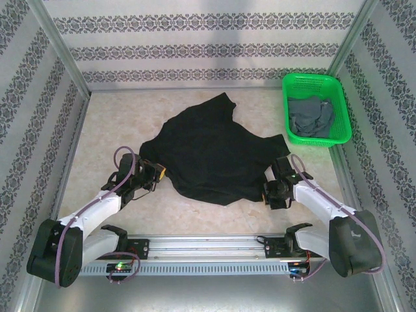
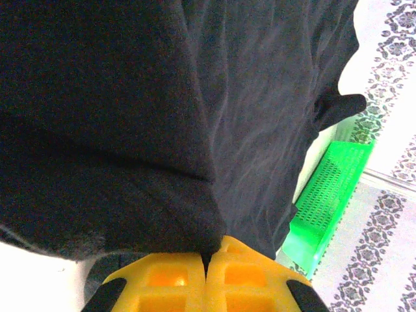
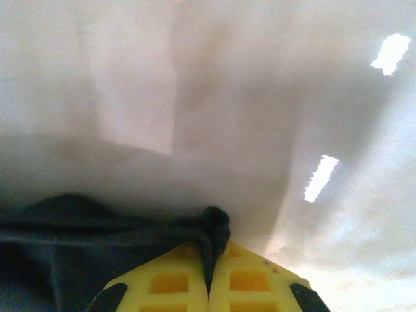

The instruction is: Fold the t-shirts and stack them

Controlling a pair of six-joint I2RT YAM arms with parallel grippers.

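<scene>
A plain black t-shirt [image 1: 211,153] lies spread and rumpled in the middle of the table. My left gripper [image 1: 158,173] is shut on its near left edge, where black cloth [image 2: 130,143] bunches between the yellow fingers [image 2: 162,276]. At the shirt's near right edge my right gripper [image 1: 265,191] is shut on a pinched fold of the black cloth [image 3: 218,227]. A dark grey t-shirt [image 1: 311,116] lies crumpled inside the green basket [image 1: 341,110].
The green mesh basket stands at the back right, against the patterned right wall [image 1: 383,97]; its side [image 2: 331,195] shows past the shirt in the left wrist view. Patterned walls close the table on three sides. The arm rail [image 1: 208,250] runs along the near edge.
</scene>
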